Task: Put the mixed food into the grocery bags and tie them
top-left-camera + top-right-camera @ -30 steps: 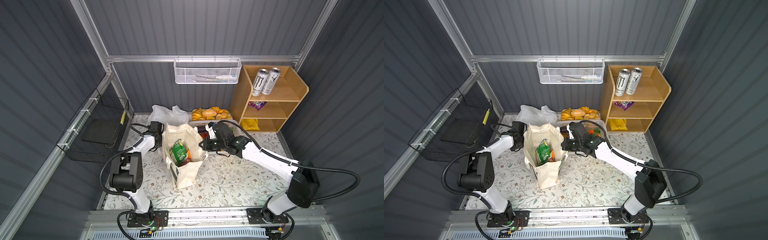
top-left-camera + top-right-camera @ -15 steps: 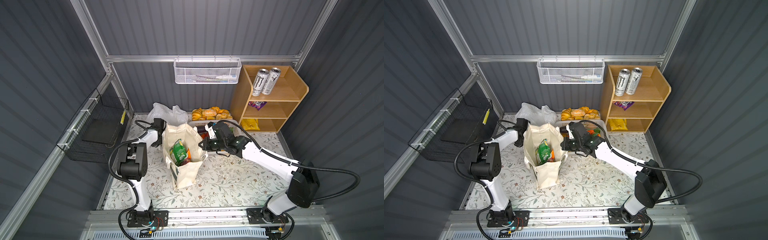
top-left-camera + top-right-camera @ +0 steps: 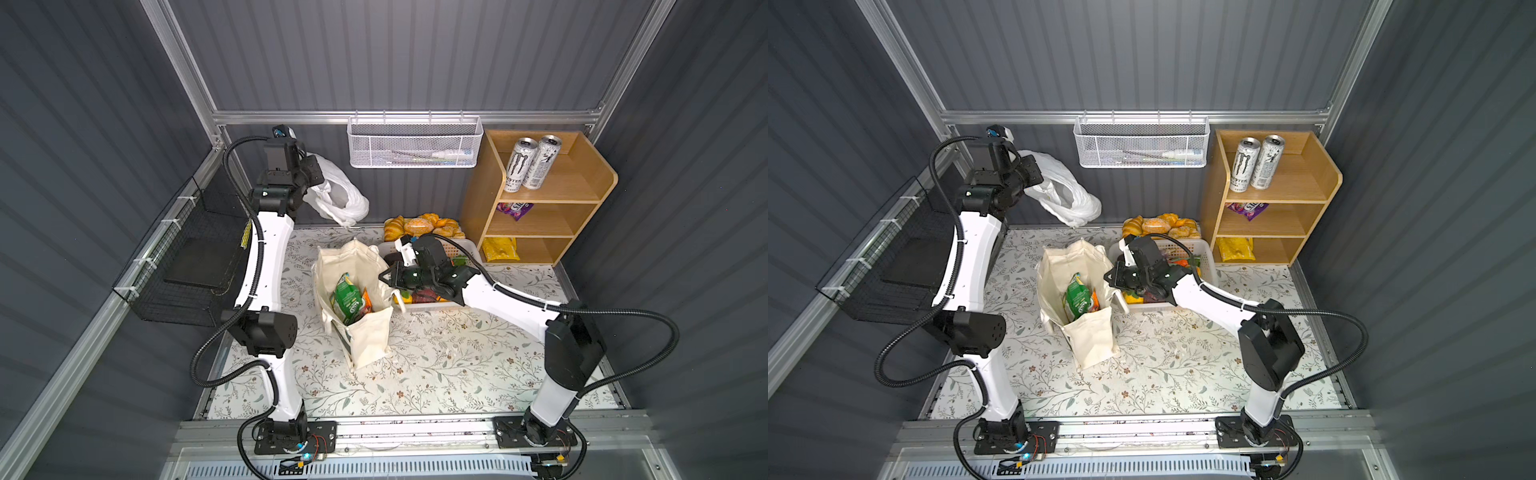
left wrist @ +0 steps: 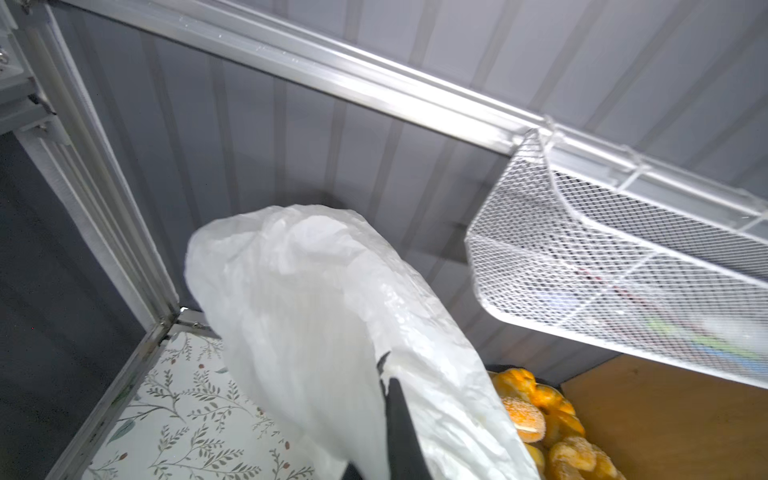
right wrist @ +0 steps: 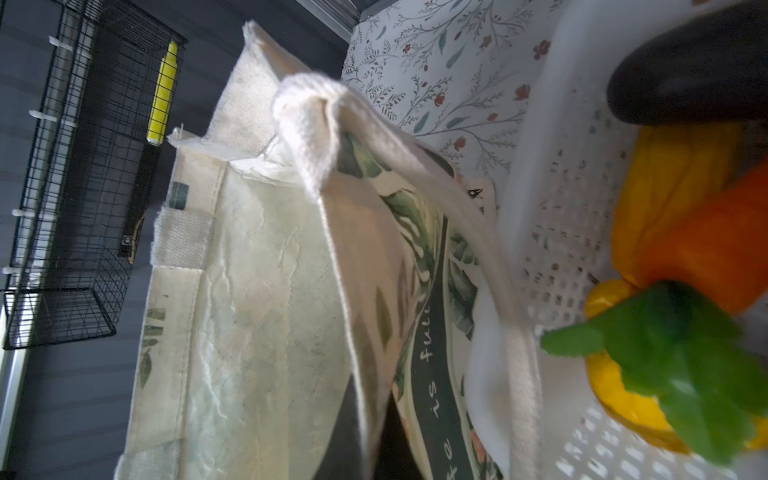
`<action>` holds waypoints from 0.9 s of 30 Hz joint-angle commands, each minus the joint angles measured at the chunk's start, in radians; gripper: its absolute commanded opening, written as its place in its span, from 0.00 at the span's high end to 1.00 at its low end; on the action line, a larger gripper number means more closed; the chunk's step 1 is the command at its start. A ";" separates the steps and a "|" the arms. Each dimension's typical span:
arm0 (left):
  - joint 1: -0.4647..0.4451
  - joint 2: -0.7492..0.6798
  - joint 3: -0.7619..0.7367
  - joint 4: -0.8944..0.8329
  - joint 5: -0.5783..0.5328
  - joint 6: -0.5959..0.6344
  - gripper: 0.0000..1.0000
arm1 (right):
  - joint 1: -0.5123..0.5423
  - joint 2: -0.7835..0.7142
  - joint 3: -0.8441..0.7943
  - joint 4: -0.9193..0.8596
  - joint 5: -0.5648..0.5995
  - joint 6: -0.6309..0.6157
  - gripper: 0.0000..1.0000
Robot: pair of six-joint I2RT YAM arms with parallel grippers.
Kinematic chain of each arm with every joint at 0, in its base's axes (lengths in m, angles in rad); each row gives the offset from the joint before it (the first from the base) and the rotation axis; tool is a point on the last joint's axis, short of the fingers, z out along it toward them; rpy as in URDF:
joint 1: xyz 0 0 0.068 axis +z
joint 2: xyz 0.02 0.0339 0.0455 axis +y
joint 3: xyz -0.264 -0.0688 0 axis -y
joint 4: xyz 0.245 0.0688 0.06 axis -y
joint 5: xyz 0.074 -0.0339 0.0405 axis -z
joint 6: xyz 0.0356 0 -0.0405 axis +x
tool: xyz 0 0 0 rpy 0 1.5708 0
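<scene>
The left hand (image 3: 314,176) is closed on the white plastic bag (image 3: 338,199), held high at the far left. The right hand (image 3: 384,277) pinches the right rim of the canvas tote (image 3: 365,332). The toy food (image 3: 406,297) lies in the basket (image 3: 428,307) just right of the tote, nearer the right hand.

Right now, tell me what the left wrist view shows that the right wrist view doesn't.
Left wrist only: the white plastic bag, the white mesh basket on the wall, the bread rolls. Right wrist only: the canvas tote, the white plastic basket with toy vegetables, the black wire basket. Both: the floral table cover and the grey wall.
</scene>
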 commanded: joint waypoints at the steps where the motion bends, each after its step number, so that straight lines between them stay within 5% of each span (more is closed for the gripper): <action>1: 0.006 -0.062 -0.063 0.073 0.125 -0.054 1.00 | -0.006 0.030 0.057 0.044 -0.035 -0.007 0.88; 4: 0.006 -0.128 -0.085 0.157 0.180 -0.100 1.00 | -0.013 -0.009 0.052 0.019 -0.048 -0.052 0.56; 9: 0.005 -0.196 -0.063 0.249 0.273 -0.194 1.00 | -0.026 -0.202 -0.090 0.003 0.007 -0.103 0.38; 19: -0.031 -0.296 -0.124 0.400 0.376 -0.346 1.00 | -0.007 -0.501 -0.460 -0.089 0.062 -0.124 0.40; 27: -0.122 -0.284 -0.050 0.414 0.399 -0.370 1.00 | 0.136 -0.383 -0.604 0.071 0.063 -0.052 0.47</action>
